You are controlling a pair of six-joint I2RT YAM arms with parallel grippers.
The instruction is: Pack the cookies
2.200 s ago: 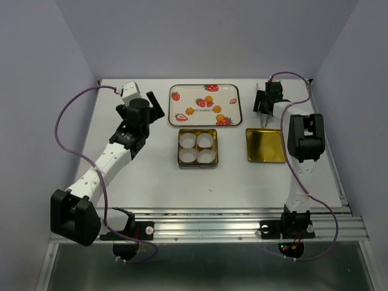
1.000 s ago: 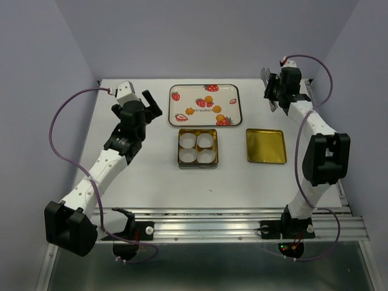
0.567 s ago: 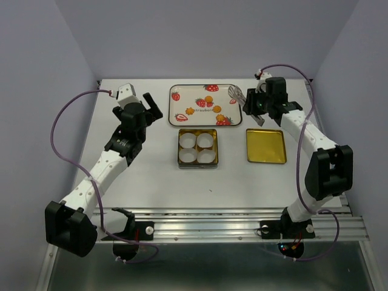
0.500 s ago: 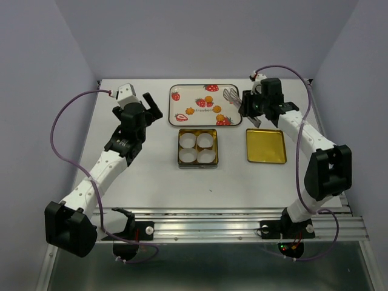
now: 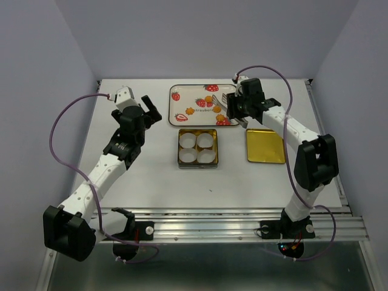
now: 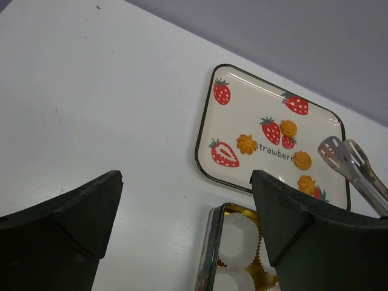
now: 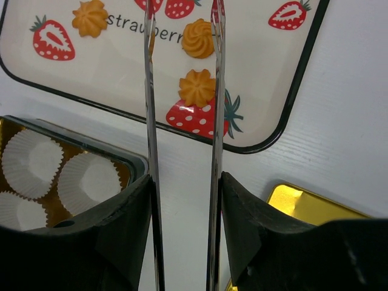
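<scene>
The right gripper [image 5: 238, 108] is pinching thin shiny tongs [image 6: 334, 150] over the black-rimmed tray [image 7: 109, 70], where four bumpy orange cookies [image 7: 197, 87] are lying, twelve o'clock from the tin [image 6: 206, 254]. The left gripper [image 6: 185, 182] is hanging open at the tray's nine o'clock.

We are holding our left arm stretched forward from its base, its pincer [image 5: 151, 107] standing wide open with nothing between the fingers. We are bending our right arm at the elbow and angling it inward, its pincer [image 5: 235, 110] gripping tongs [image 7: 215, 91].
</scene>
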